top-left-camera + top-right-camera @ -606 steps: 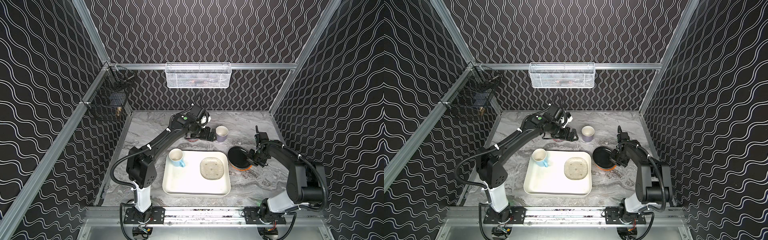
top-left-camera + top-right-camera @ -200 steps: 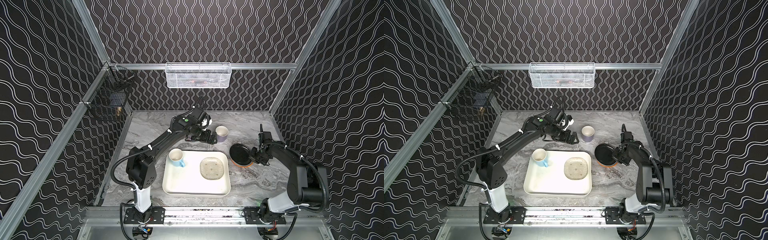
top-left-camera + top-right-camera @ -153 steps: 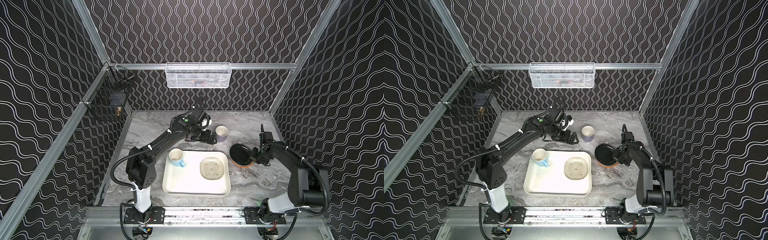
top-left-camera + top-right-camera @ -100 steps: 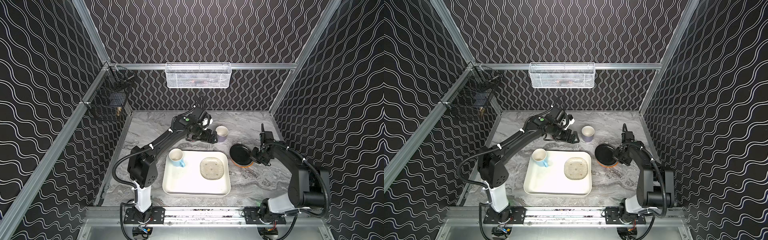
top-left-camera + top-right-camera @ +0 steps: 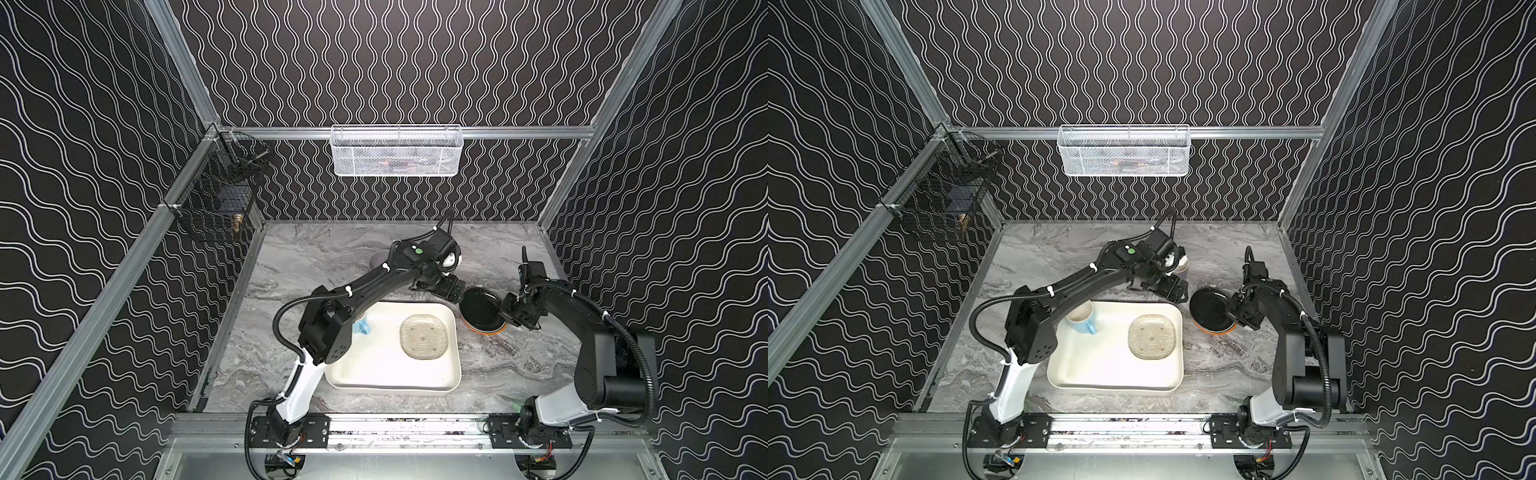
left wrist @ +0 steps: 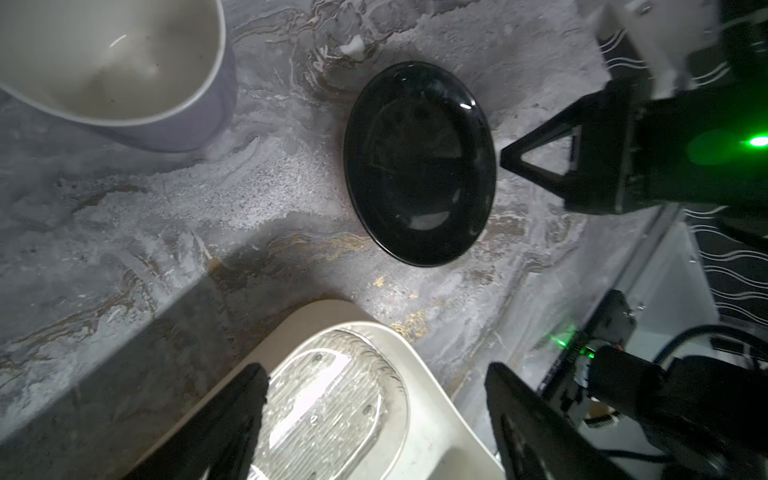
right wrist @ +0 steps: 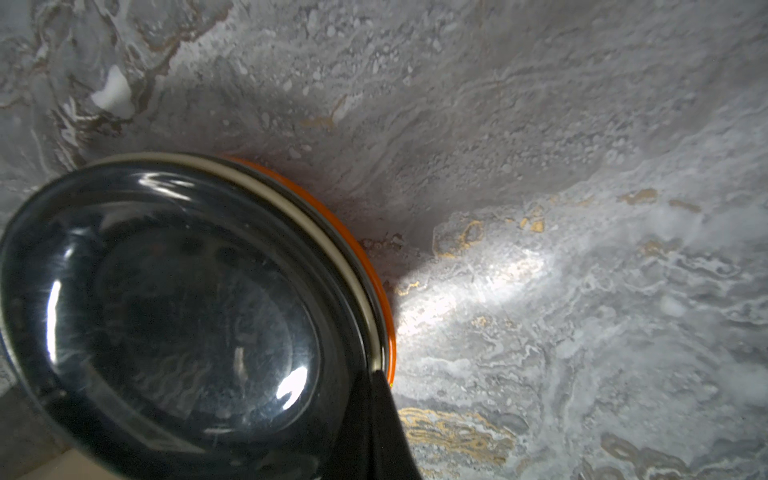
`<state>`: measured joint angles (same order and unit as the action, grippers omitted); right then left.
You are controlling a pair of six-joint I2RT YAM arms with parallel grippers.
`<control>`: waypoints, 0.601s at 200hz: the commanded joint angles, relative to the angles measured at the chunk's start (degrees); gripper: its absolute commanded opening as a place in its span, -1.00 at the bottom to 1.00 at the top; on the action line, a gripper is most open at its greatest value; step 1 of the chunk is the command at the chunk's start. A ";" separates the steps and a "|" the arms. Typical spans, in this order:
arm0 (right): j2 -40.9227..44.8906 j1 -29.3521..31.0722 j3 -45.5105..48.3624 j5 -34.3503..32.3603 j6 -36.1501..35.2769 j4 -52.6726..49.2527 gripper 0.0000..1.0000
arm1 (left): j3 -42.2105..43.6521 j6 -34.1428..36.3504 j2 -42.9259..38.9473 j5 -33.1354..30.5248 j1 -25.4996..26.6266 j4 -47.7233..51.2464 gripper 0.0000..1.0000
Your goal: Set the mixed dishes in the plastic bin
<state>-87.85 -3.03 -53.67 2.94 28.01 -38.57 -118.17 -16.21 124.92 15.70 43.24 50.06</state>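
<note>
The cream-white plastic bin (image 5: 395, 384) sits on the marble worktop (image 5: 511, 357) between the two arms. It holds the light blue mug (image 5: 1081, 318) upright near its far left corner and the clear glass plate (image 5: 424, 336) lying flat toward its right side. The left gripper (image 6: 372, 370) hangs over the bin's far right corner with its jaws apart and nothing between them; in the left wrist view the glass plate shows below the gap. Just beside that gripper, outside the bin, the lavender-grey mug (image 6: 116, 70) stands upright. The lavender bowl (image 5: 376, 259) is partly hidden behind the left arm. To the right of the bin, the right gripper (image 5: 505, 309) has its jaws together on the rim of the black plate (image 7: 174, 316). That plate is tilted over the pale yellow plate (image 7: 353, 266) and the orange plate (image 7: 376, 274), of which only edges show.
</note>
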 commanded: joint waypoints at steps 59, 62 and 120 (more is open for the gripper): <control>-2.38 -0.14 0.41 3.06 0.91 2.96 -0.57 | -1.54 0.48 -0.42 -5.33 0.63 0.82 0.73; -2.55 -0.14 0.33 3.04 0.98 3.01 -0.55 | -1.48 0.58 -0.51 -5.33 0.62 0.82 0.73; -4.84 -0.20 -1.82 1.69 1.78 3.24 -0.42 | -2.68 2.23 0.32 -5.64 0.36 2.06 0.53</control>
<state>-91.53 -3.11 -54.30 5.21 28.93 -36.03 -120.27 -15.64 125.10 10.70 43.83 51.18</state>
